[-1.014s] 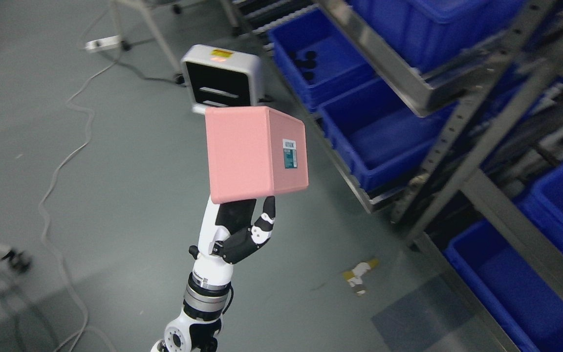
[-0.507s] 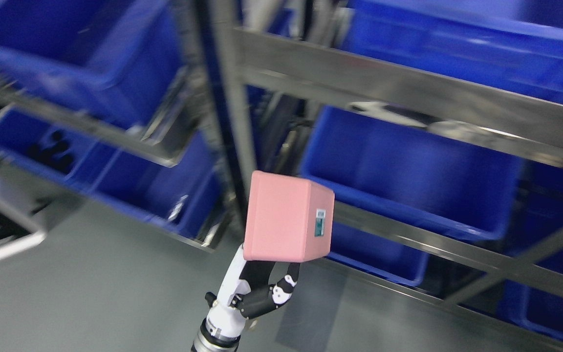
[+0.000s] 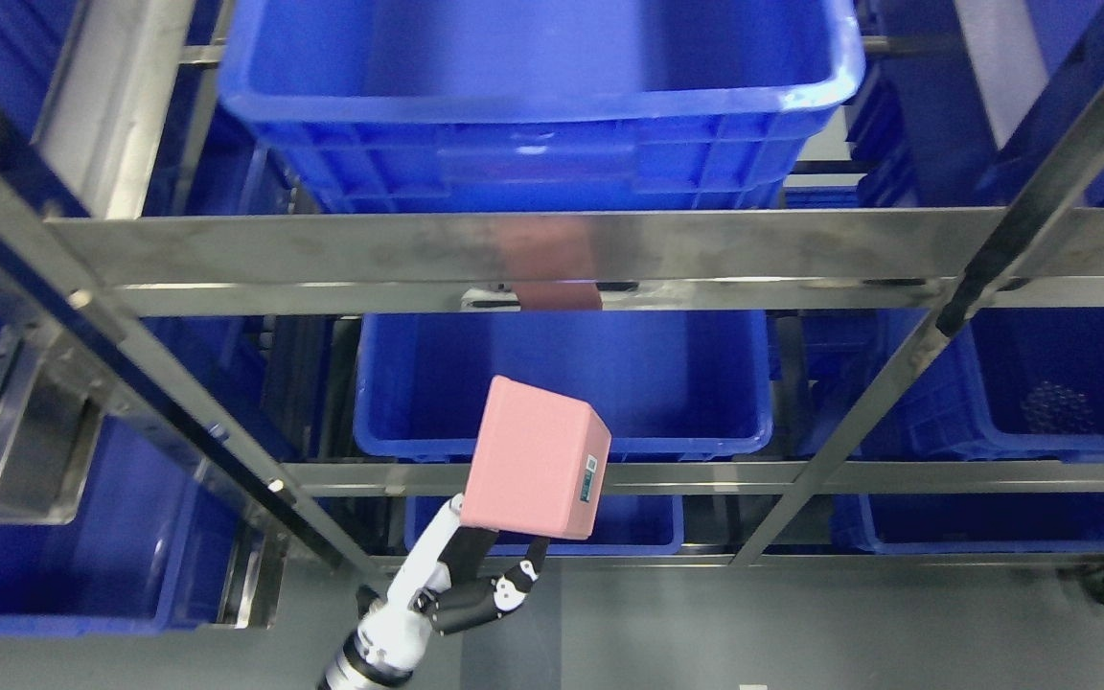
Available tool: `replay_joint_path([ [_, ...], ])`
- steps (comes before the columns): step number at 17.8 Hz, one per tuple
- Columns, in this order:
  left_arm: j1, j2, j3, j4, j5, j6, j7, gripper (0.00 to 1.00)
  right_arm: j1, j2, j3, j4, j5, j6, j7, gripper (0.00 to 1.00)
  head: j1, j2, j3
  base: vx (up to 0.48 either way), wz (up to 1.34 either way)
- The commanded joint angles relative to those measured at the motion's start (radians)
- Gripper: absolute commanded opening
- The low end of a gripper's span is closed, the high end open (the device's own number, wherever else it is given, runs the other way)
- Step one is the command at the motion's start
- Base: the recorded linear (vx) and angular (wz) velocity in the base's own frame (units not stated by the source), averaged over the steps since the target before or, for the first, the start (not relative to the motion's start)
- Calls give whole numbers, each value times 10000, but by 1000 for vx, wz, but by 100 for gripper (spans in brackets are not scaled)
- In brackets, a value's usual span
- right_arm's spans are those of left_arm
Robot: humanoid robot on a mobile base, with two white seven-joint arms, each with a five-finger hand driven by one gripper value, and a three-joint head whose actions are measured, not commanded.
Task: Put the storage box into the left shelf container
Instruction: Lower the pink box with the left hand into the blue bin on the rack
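My left hand (image 3: pixel 475 580) comes up from the bottom edge left of the middle and is shut on a pink storage box (image 3: pixel 533 458) with a small label on its right side. It holds the box up, tilted, in front of the metal shelf rack (image 3: pixel 552 244). The box overlaps the front rim of a blue bin (image 3: pixel 667 383) on the middle shelf level. Another large blue bin (image 3: pixel 533 96) sits on the level above. My right arm does not show.
More blue bins stand at the left (image 3: pixel 54 556), at the right (image 3: pixel 1060 383) and on the lowest level (image 3: pixel 983 522). Steel rails and diagonal braces (image 3: pixel 169 402) cross in front of them. Grey floor (image 3: pixel 801 623) lies below.
The whole picture has swung from the floor to face the shelf rack squarely: the camera moved. The hand still holds the pink box, which now appears smaller and closer to the middle shelf bin.
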Motion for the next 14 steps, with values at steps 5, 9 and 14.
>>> replay_joint_path([
  [5,-5073,701,1924,5070,-4337,656,-1299,3,92,-175,-46,-175,15,-8,2,100,0,0,0,74,-233],
  [9,-6627,43,1802,6562,-6162,641,-1346,4,92,-175,-46,-175,15,-8,2,100,0,0,0,24,-49],
  [14,-6875,-782,1832,7807,-7915,487,-1193,18,92,-175,-46,-175,15,-8,2,100,0,0,0,0,0],
])
